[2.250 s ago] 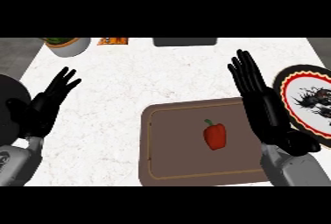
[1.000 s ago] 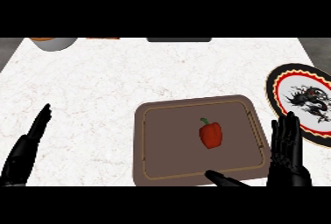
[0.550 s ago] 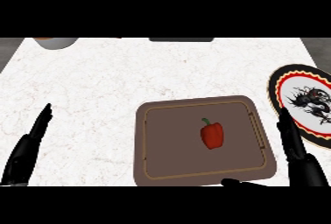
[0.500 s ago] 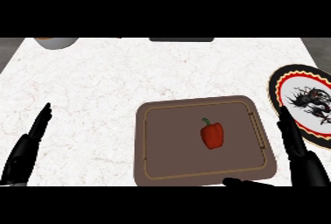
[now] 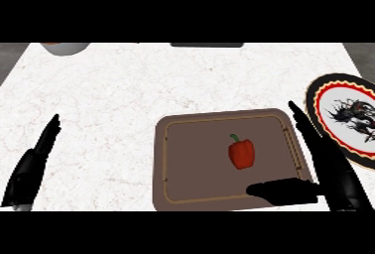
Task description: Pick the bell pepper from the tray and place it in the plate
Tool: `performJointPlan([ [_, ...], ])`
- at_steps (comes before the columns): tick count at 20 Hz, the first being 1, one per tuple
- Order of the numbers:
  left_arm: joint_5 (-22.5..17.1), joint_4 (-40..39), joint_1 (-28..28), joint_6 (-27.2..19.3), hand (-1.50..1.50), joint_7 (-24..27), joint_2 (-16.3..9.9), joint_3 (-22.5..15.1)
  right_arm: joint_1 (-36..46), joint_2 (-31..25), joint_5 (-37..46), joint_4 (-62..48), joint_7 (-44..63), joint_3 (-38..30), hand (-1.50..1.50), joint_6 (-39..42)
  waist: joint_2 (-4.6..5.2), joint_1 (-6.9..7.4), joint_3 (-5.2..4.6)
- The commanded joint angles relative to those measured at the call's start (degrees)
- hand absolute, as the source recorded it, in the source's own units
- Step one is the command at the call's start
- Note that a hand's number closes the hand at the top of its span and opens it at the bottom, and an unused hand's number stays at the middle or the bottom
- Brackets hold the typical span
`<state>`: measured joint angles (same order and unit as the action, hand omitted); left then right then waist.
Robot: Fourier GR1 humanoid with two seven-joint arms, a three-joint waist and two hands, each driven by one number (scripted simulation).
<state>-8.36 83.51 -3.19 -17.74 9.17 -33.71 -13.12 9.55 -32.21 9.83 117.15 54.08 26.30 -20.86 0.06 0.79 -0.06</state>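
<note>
Red bell pepper [image 5: 242, 153]: lying untouched at the middle of the brown tray [image 5: 183, 198] on the white desk [image 5: 147, 89]; patterned plate [image 5: 322, 99] just right of the tray. Right hand [image 5: 322, 168]: spread, straight fingers over the tray's right rim, thumb over its near edge, holding nothing; left hand [image 5: 33, 166] resting open at lower left. Step judged: approach; next move calls for bringing the right hand over the pepper and curling round it.

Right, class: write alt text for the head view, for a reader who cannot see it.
A red bell pepper lies in a brown tray on a white counter, not held. The open right hand lies along the tray's right edge, its thumb over the near corner. A patterned plate sits to the right, and the open left hand is at lower left.
</note>
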Motion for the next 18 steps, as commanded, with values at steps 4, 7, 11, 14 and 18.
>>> performJointPlan([
  [4,-0.4,-1.1,-0.6,2.8,0.0,-0.1,-0.3,3.0,2.0,-0.1,-3.1,-6.3,0.6,2.1,-1.5,10.6,-0.04,-0.35,0.06],
  [7,1.9,3.7,-4.1,1.3,0.0,0.1,1.1,2.4,3.3,2.2,-3.2,-12.0,-2.6,1.2,-1.5,13.3,-0.06,-0.16,0.08],
  [11,3.3,3.7,-3.1,4.3,0.0,-0.8,1.1,4.5,5.5,6.8,-1.6,-14.9,-2.1,-0.1,-1.5,16.3,-0.08,-0.4,0.07],
  [14,3.4,2.3,-2.9,4.8,0.0,-1.4,2.6,6.0,6.3,6.3,-5.3,-19.9,-7.4,-5.0,-1.5,21.2,-0.04,-0.41,0.08],
  [18,6.9,-2.2,1.4,4.8,0.0,-1.0,6.7,5.7,5.8,11.2,-1.9,-21.0,-7.2,-3.0,-1.5,22.6,-0.03,-0.67,0.06],
])
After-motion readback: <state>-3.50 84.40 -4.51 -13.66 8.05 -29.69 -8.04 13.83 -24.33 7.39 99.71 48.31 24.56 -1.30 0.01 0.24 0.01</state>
